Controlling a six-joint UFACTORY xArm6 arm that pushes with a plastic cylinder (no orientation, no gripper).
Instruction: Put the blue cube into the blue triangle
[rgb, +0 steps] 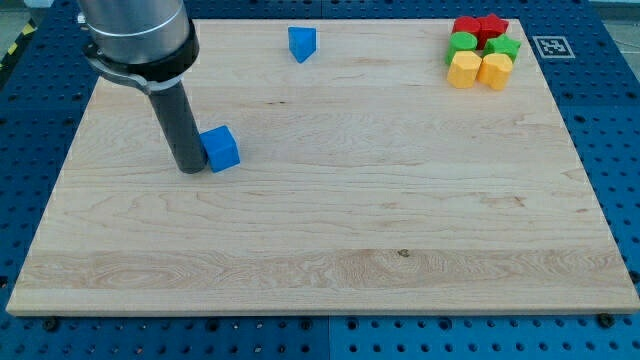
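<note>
Wooden board (330, 230) is lying across a blue pegboard (610, 120), its near half carrying nothing. Further in, my tip (192, 168) is pressing against the left face of the blue cube (221, 149), which is sitting left of centre; standing on the cube's left side is, by my judgement, only partly suiting a push toward the blue triangle (302, 43), which is waiting well apart near the top edge, up and to the right. No claw is being carried: the rod is holding nothing and can only shove. At the far right corner, red, green and yellow blocks (481, 52) are huddling together, their shapes being hard to make out. The arm's upper body is being cut off by the view's top.
</note>
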